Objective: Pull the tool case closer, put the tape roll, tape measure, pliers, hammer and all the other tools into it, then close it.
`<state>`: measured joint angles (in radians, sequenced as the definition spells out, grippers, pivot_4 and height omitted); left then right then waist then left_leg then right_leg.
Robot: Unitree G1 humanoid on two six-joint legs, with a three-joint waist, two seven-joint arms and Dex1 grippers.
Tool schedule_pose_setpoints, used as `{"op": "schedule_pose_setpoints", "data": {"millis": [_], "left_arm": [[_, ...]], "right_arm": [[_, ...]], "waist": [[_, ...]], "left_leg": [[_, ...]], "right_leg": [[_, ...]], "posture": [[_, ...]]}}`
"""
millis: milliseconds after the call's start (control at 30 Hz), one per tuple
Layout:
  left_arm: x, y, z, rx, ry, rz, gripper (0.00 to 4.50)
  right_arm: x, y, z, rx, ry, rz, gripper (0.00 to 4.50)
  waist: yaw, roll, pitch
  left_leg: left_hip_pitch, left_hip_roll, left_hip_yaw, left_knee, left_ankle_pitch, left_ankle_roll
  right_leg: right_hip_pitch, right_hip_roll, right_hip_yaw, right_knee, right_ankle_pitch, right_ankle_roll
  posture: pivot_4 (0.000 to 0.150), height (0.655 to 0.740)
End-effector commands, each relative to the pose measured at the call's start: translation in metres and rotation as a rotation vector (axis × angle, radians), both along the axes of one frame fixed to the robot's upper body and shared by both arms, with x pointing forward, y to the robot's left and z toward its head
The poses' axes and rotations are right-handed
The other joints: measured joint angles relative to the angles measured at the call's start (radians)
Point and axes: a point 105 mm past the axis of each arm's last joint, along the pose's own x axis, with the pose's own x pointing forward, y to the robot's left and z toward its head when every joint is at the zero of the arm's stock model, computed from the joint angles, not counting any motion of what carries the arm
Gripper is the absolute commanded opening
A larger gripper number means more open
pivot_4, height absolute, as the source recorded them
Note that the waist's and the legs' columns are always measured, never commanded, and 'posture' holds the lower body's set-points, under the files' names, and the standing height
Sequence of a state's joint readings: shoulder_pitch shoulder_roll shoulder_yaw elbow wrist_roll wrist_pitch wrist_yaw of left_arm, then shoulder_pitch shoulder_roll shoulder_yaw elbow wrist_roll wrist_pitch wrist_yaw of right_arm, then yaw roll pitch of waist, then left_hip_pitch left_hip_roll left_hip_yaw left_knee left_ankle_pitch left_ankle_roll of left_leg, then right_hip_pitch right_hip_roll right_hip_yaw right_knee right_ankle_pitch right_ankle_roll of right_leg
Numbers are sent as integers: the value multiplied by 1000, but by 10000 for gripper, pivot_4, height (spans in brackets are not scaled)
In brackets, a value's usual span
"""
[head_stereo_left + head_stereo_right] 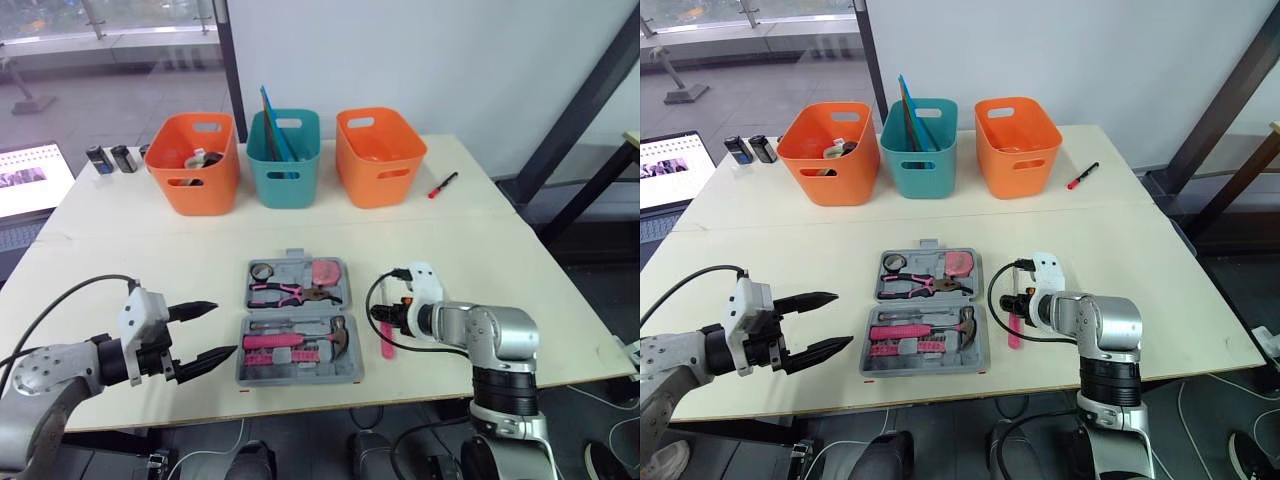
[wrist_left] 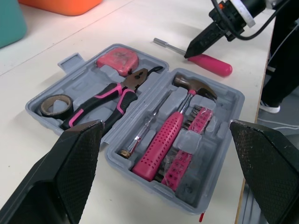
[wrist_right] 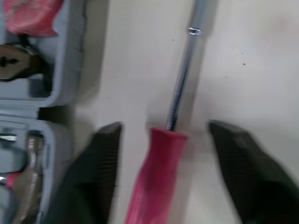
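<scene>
The grey tool case (image 1: 246, 376) lies open at the table's front centre. In its far half are a black tape roll (image 1: 262, 271), a pink tape measure (image 1: 325, 271) and pink-handled pliers (image 1: 290, 293). The near half holds a pink hammer (image 1: 300, 339) and several bits. A pink-handled screwdriver (image 3: 156, 177) lies on the table just right of the case. My right gripper (image 1: 384, 322) is open, low over it, one finger on either side of the handle's top. My left gripper (image 1: 222, 330) is open and empty, left of the case.
Two orange baskets (image 1: 195, 165) (image 1: 380, 155) and a teal basket (image 1: 285, 160) line the back of the table. A red marker (image 1: 442, 185) lies at the back right. A laptop (image 1: 30, 180) and two small black items (image 1: 110, 158) sit at the far left.
</scene>
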<state>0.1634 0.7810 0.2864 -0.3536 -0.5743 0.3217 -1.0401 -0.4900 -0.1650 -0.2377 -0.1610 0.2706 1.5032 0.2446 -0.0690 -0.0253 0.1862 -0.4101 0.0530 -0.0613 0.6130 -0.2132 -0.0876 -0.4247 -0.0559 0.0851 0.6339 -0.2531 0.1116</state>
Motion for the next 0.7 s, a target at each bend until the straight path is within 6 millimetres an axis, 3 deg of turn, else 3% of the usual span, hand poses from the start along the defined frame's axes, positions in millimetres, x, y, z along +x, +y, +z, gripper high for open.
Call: {"op": "schedule_pose_setpoints", "data": {"millis": [33,133,233,367,500,700], "left_arm": [[-2,0,2,11,-18,-2,45000],[-3,4,2,19,-17,5,45000],[-1,5,4,23,-26,16,45000],[-1,4,6,18,-35,24,45000],[-4,2,6,17,-42,39,45000],[-7,3,8,23,-49,63,45000]], "right_arm": [[3,-2,30,26,-68,66,44079],[13,-11,62,-186,-234,277,44079],[12,-8,75,-457,-382,659,44079],[2,-10,68,-762,-391,1120,44079],[11,2,64,-1075,-554,1559,44079],[22,11,53,-1255,-695,1929,44079]], "waist": [[0,0,0],[-1,4,3],[-2,5,4],[-8,5,4],[-7,5,6],[1,4,8]], "left_leg": [[0,0,0,0,0,0],[0,0,1,0,0,0],[0,0,1,-1,0,0],[0,1,1,-3,-2,2],[0,1,2,-2,-2,4],[0,0,2,-1,-2,4]], "right_leg": [[0,0,0,0,0,0],[0,-1,0,0,0,0],[-1,-1,1,-2,0,0],[-2,0,0,-2,-1,2],[-2,0,0,-2,-2,3],[-1,0,0,-2,-2,3]], "posture": [[1500,7400],[1500,7400],[1500,7400],[1500,7400],[1500,7400],[1500,7400]]}}
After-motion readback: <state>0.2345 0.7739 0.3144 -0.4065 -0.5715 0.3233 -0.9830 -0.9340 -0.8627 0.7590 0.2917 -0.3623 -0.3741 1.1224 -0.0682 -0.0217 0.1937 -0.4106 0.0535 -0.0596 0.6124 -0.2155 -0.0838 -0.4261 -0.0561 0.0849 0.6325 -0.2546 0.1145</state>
